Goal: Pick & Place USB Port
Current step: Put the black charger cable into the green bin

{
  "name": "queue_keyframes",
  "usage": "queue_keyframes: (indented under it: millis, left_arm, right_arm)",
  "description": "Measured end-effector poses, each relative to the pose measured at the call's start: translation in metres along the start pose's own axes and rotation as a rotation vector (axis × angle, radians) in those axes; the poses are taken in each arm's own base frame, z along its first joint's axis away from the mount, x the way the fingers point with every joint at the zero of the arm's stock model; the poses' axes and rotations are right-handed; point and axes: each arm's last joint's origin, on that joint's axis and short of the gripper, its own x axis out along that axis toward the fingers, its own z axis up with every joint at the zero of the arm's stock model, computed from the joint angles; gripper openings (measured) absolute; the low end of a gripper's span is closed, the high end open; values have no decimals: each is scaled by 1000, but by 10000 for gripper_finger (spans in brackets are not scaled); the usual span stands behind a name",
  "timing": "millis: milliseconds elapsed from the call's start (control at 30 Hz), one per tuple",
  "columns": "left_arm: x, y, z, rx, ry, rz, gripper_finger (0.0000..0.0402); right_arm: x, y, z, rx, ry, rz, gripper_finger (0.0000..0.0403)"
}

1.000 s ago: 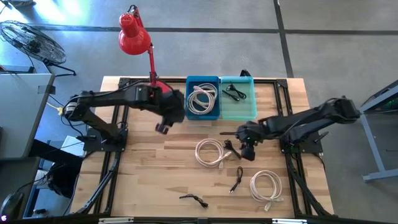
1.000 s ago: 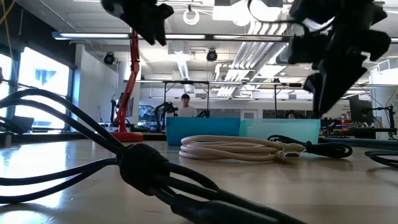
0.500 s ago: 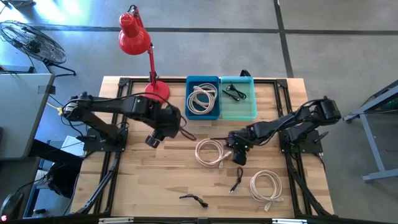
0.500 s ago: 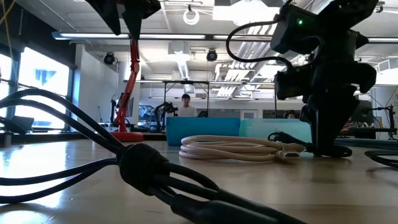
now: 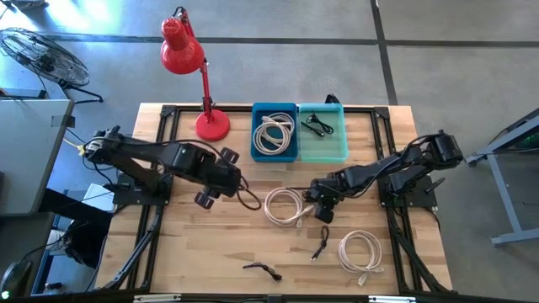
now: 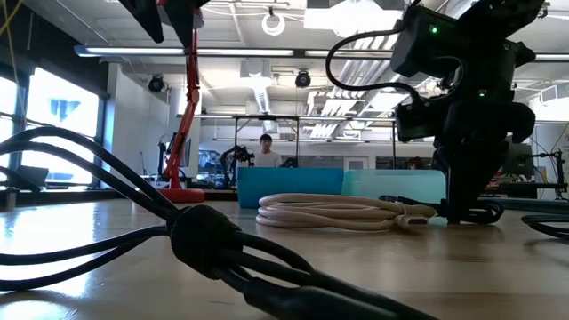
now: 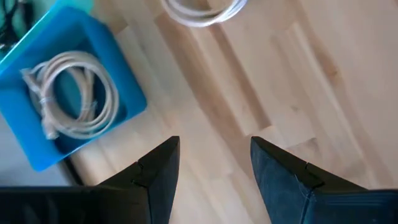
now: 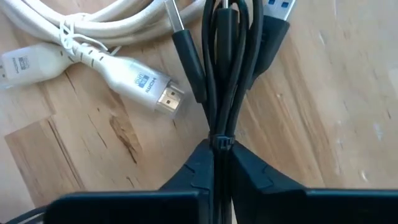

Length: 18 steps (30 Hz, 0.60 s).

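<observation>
USB cable (image 8: pixel 225 81), black, bundled, lies on the table (image 5: pixel 210 244) directly under the right gripper (image 5: pixel 322 204). The gripper is down at table level, fingers pressed together on the bundle at its tie; in the right wrist view the two fingers (image 8: pixel 193 171) meet around the strands, and the blue-tipped plug (image 8: pixel 280 9) sticks out ahead of them. Cable looks to be still on the wood.

Just beside the fingers, touching the black cable: a white HDMI cable (image 5: pixel 284 205), coiled, its plug (image 8: pixel 147 85) next to the black strands.

Left gripper (image 5: pixel 212 178) hangs above the table, well apart from the right one, fingers (image 7: pixel 155 171) spread, nothing between them. Ahead of it: the blue bin (image 7: pixel 37 124) with a white coil (image 7: pixel 71 102) inside.

Beyond the right gripper, at the table's far edge: blue bin (image 5: pixel 274 132) and teal bin (image 5: pixel 322 132) side by side; the teal one holds a small black cable (image 5: pixel 316 124).

Nearer the front edge than the right gripper: another white coil (image 5: pixel 360 252) and two more black cables (image 5: pixel 321 243) (image 5: pixel 263 269).

Red lamp (image 5: pixel 189 63) stands at the far left corner.
</observation>
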Motion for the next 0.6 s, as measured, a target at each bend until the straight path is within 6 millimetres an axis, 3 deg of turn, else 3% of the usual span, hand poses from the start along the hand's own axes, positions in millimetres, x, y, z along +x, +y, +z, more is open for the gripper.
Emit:
queue_keyframes:
  millis: [300,600]
  left_arm:
    - [-8,-21,-21,-45,271,40,191]
    - [-17,-38,-20,20,224,97,191]
  right_arm:
    - [-20,-3,-3,-13,-59,-33,16]
    - [-97,-2,9,-49,-239,-131,16]
